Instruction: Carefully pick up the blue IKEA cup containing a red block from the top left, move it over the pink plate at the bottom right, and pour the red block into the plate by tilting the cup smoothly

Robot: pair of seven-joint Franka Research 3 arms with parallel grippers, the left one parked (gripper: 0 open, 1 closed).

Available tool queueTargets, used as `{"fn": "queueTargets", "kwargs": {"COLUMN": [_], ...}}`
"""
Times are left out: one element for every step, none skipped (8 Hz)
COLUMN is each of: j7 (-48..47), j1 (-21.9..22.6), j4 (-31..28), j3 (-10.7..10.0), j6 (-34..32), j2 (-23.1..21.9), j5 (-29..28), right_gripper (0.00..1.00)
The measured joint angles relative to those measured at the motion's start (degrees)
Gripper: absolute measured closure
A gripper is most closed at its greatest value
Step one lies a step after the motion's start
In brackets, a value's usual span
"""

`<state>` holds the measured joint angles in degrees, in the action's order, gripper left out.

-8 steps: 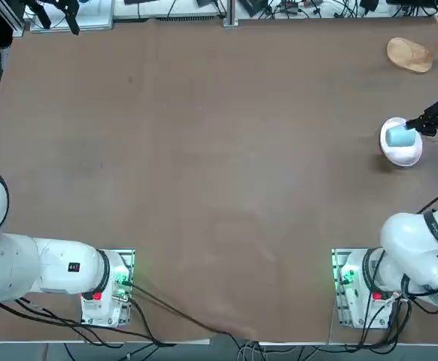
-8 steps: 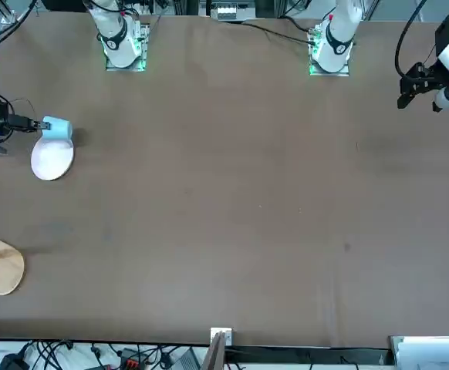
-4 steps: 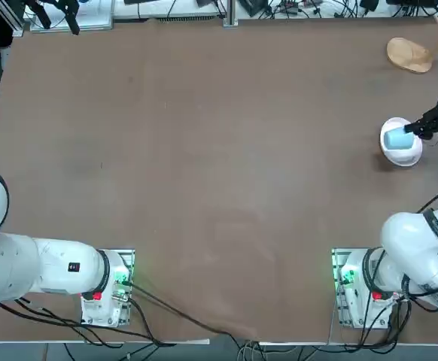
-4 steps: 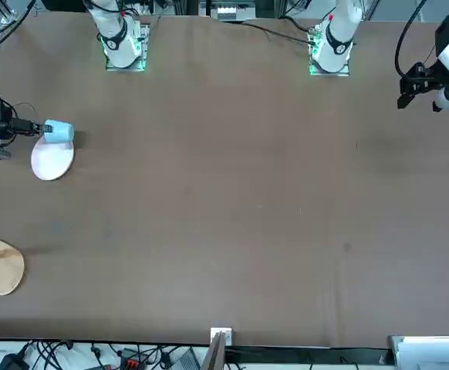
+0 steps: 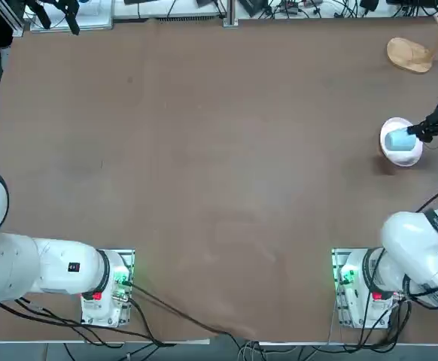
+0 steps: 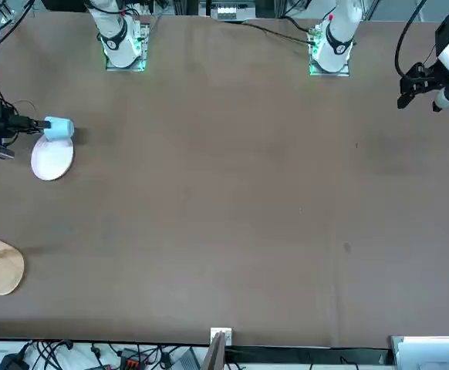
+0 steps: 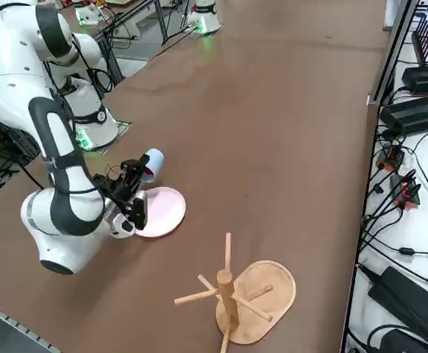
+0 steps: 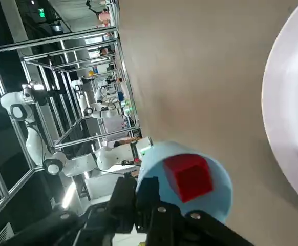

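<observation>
Right gripper (image 8: 156, 218) pinching tipped cup (image 8: 190, 177) by its rim above plate (image 8: 292, 123) edge, block (image 8: 188, 176) lodged inside cup, plate bare.

A broad brown tabletop (image 5: 204, 165) fills the room's middle. Beyond its far edge run tangled black cables (image 5: 294, 7), and more cables and black boxes (image 7: 412, 110) lie on the pale floor beside it. Metal framing (image 8: 62, 77) with ceiling lights stands near it.

Robotics lab: brown table (image 5: 204, 150), cable clutter (image 7: 412, 191), metal framing (image 8: 62, 66).
</observation>
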<state>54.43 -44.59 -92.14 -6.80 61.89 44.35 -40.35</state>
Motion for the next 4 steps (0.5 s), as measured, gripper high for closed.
{"fn": "queueTargets", "kwargs": {"j7": [0.13,0.20,0.37,0.60], "j1": [-0.31,-0.59,-0.77,-0.86], "j4": [1.07,2.41,3.41,3.92], "j3": [0.00,0.00,0.00,0.01], "j6": [-0.93,-1.95,-2.64,-3.06], "j2": [0.81,1.95,2.98,3.62], "j5": [0.00,0.00,0.00,-0.02], "right_gripper": [0.97,0.97,0.97,0.97]}}
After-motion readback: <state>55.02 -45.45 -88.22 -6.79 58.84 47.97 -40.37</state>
